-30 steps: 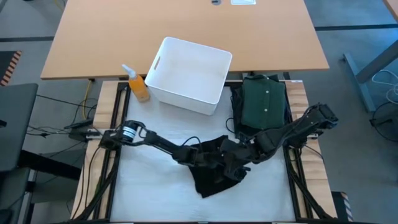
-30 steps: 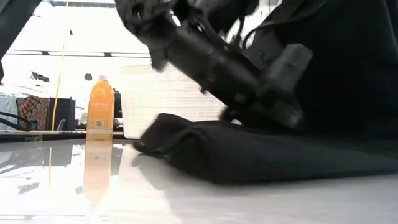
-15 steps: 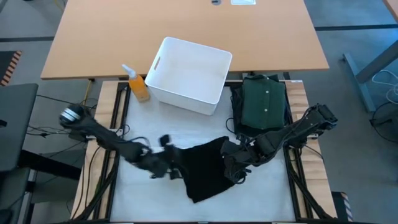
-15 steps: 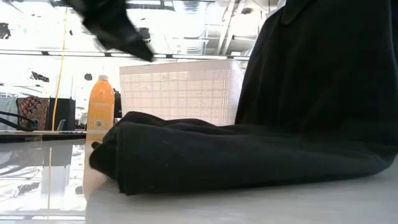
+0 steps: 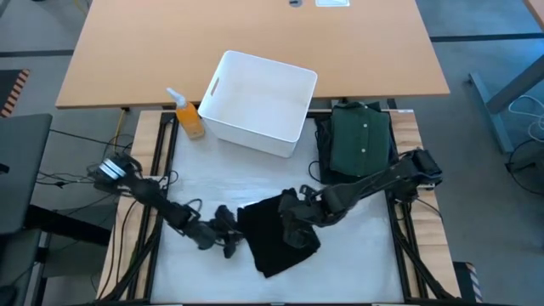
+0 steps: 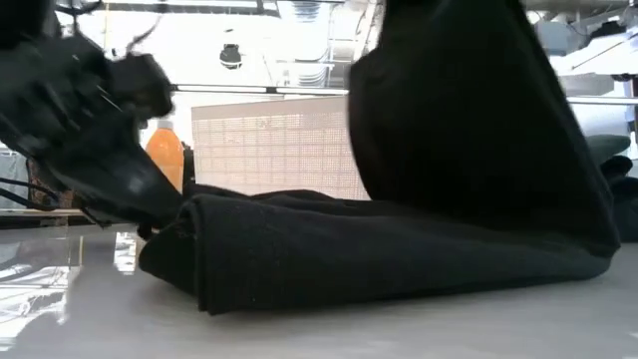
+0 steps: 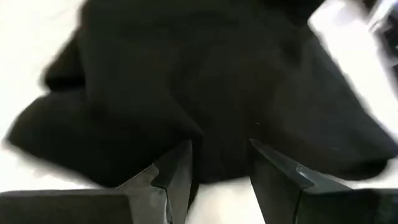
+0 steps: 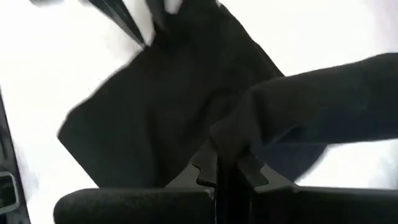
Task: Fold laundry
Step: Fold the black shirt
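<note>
Carrying a pinched fold leftward, the right gripper (image 5: pixel 293 223) doubles the black garment (image 5: pixel 272 242) (half-folded); beside it, the left gripper (image 5: pixel 229 240), having released, gapes empty.

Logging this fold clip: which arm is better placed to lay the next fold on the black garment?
Likely the right. Its gripper is shut on a raised flap of the black garment, while the left gripper is open beside the garment's edge, holding nothing.
</note>
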Tool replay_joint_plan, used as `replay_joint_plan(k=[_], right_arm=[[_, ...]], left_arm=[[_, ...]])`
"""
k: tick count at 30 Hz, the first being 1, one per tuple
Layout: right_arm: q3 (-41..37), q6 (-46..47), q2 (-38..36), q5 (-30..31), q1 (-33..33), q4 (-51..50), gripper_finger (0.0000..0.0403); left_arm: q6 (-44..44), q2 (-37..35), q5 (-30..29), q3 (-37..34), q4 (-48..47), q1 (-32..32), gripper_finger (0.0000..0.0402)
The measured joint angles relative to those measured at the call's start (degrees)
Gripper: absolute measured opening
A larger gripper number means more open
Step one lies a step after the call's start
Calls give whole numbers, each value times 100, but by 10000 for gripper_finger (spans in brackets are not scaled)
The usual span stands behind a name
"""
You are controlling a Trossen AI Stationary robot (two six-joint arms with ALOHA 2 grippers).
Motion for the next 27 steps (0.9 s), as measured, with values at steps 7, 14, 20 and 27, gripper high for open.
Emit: replay_joint_plan(k=[7, 14, 20, 27], right_arm=[[967, -414, 1056, -286, -84, 341, 35], [1961, -890, 2081, -401, -82, 208, 67], [2542, -1100, 2269, -825, -49, 354, 139], [2745, -1122, 2018, -854, 224, 81, 226]], left_arm=[[651, 870, 590, 864, -318, 499, 141], [902, 851, 794, 1023, -679, 590, 141], [711, 695, 763, 1022, -1269, 525, 141], [776, 169, 801, 1012, -2070, 466, 141]])
